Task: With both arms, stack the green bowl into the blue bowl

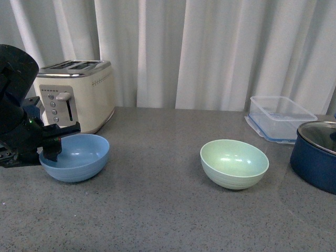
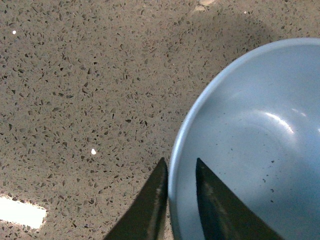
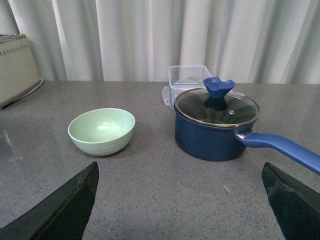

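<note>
The light blue bowl (image 1: 76, 157) sits on the grey counter at the left. My left gripper (image 1: 52, 149) is shut on its left rim, one finger inside and one outside, as the left wrist view shows (image 2: 180, 167) on the blue bowl (image 2: 255, 145). The pale green bowl (image 1: 234, 163) stands upright and empty right of centre; it also shows in the right wrist view (image 3: 102, 131). My right gripper (image 3: 180, 172) is open and empty, well back from the green bowl, and does not show in the front view.
A cream toaster (image 1: 79, 94) stands behind the blue bowl. A clear plastic box (image 1: 281, 117) and a dark navy lidded pot (image 1: 318, 156) stand at the right; the pot's long blue handle (image 3: 282, 146) points toward my right gripper. Curtains hang behind the grey counter (image 1: 157, 210).
</note>
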